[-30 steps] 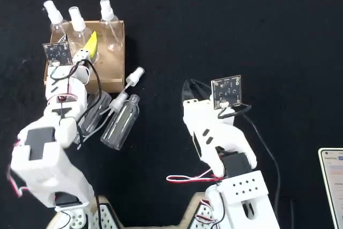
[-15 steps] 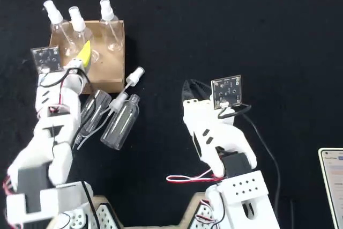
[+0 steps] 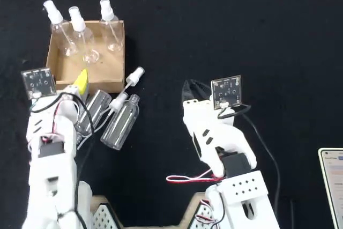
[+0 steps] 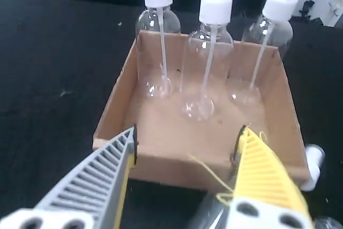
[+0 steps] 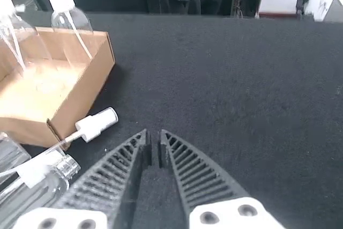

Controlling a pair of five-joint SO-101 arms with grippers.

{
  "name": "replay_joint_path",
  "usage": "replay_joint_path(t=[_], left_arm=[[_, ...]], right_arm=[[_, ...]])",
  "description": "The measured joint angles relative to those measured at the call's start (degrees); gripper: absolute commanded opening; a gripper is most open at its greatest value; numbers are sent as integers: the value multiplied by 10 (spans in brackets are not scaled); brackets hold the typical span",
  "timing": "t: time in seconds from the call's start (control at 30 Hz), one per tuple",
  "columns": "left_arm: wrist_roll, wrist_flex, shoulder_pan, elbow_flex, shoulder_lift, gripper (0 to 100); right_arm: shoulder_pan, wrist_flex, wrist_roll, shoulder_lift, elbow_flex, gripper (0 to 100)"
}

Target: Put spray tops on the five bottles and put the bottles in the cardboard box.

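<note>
Your cardboard box (image 3: 110, 82) sits at the far left of the black bench (image 3: 241, 36). It holds three clear bottles. All three stand upright in a row along its far wall, and each carries a white spray top with its dip tube running down inside. In the high view they are the left bottle (image 3: 55, 22), the middle bottle (image 3: 79, 30) and the right bottle (image 3: 109, 22). The near half of the box floor is bare cardboard.

Two more clear bottles lie on their sides on the bench just in front of the box's near wall. The uncapped bottle (image 3: 120, 123) has its open neck pointing toward the box. The other lying bottle (image 3: 96, 105) is touching or almost touching it. That one is partly behind your left arm (image 3: 51, 148), so you cannot tell whether its neck is topped.

Two loose spray tops also lie on the bench. The first spray top (image 3: 136, 74) is just off the box's near right corner. The second spray top (image 3: 119, 100) is right beside the uncapped bottle's neck, its tube trailing across the lying bottles.

Your left arm's jaws are spread wide and hold nothing. They hover at the box's near wall, above the lying bottles. Your right arm (image 3: 214, 132) is well apart from the box, over bare bench. Its jaws are closed together with nothing between them.
</note>
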Motion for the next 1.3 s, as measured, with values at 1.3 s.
replay_joint_path(t=[1.3], left_arm=[[0,447,-110,150,-433,289]], right_arm=[[0,0,0,0,15,34]])
